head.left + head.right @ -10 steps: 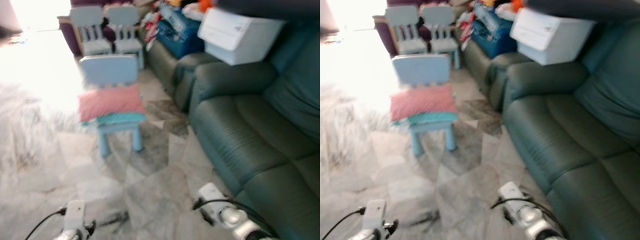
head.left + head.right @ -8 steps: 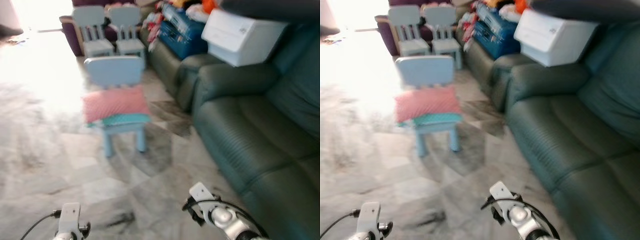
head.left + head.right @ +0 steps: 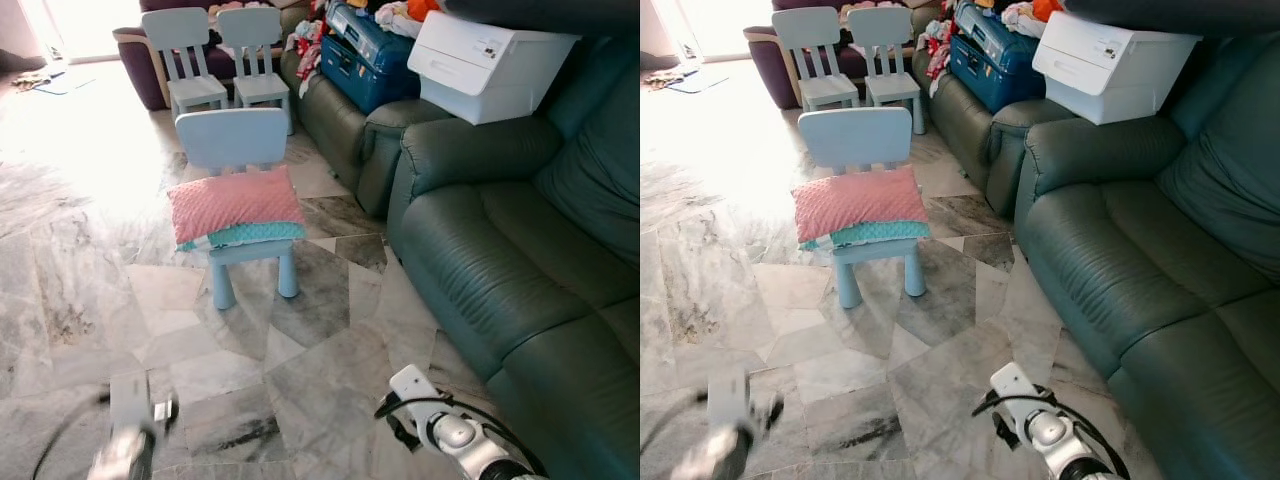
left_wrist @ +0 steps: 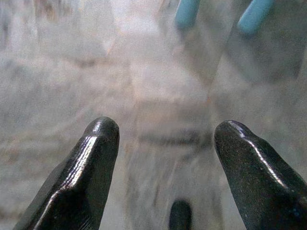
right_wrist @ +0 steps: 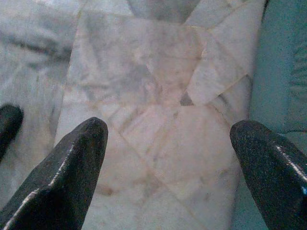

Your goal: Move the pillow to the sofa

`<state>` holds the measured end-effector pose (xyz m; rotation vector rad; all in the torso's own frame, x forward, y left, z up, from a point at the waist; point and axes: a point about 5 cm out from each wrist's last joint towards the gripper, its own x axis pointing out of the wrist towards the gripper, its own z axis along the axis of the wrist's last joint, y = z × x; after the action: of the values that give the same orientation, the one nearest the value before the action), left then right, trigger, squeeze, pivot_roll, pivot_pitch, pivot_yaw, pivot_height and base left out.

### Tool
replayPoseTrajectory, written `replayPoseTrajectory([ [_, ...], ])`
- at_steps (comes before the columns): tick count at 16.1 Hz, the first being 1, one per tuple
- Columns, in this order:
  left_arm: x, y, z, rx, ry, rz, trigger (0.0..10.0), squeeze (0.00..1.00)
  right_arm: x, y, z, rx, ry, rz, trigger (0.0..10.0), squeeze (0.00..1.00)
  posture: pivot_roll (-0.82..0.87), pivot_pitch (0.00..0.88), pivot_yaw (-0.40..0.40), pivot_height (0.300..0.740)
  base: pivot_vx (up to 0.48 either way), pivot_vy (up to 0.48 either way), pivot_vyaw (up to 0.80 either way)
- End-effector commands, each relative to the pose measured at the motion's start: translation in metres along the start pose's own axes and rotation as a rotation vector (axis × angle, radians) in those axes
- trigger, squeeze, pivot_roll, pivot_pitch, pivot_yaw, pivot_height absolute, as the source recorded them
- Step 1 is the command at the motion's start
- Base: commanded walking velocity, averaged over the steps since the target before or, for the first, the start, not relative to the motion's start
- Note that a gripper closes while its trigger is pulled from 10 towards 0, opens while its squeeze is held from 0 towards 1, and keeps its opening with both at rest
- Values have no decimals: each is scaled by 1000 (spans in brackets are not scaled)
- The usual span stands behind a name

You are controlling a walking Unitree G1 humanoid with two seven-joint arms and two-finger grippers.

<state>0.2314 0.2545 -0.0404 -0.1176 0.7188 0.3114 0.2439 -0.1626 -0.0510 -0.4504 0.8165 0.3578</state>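
A pink pillow (image 3: 235,203) lay flat on the seat of a small light blue chair (image 3: 240,190), on top of a thin teal cushion (image 3: 245,235). From the robot's head, the chair stood at about 11 o'clock, out on the marble floor (image 3: 90,290). The pillow covered most of the seat and hung a little over its sides.

A big dark green sofa (image 3: 500,250) ran along the right side, from about 1 o'clock to 4 o'clock. The chair and the sofa were apart, with bare floor between them. A white box (image 3: 490,65) sat up on the sofa's far arm, and a blue suitcase (image 3: 365,50) lay just behind it. Two more little blue chairs (image 3: 220,50) stood side by side far back at 11 o'clock.

The left gripper (image 4: 163,167) hung low over the floor at about 7 o'clock, and its two black fingers were spread apart with nothing between them. It looked blurry in the head view. The right gripper (image 5: 170,167) hung low at about 5 o'clock, close to the sofa's front edge. Its fingers (image 5: 57,177) were spread wide apart too, holding nothing.
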Motion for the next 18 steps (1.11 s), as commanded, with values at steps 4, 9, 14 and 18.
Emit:
replayPoseTrajectory([
  [4, 6, -18, 28, 164, -63, -31, 10000, 0, 4, -12, 41, 187, -99, -52, 10000, 0, -55, 0, -46, 740, 0, 0, 0],
  [9, 5, -46, 17, 151, -18, -150, 10000, 0, 5, -13, 66, 367, -186, -65, 10000, 0, -68, 0, -48, 740, 0, 0, 0],
  [14, 0, -30, -11, 214, 70, -131, 10000, 0, 3, -19, 29, 289, -69, -136, 10000, 0, -59, 0, -43, 740, 0, 0, 0],
  [18, -6, -18, -31, 209, 119, -116, 10000, 0, -3, -28, -2, 267, 14, -162, 10000, 0, -60, 0, -45, 740, 0, 0, 0],
])
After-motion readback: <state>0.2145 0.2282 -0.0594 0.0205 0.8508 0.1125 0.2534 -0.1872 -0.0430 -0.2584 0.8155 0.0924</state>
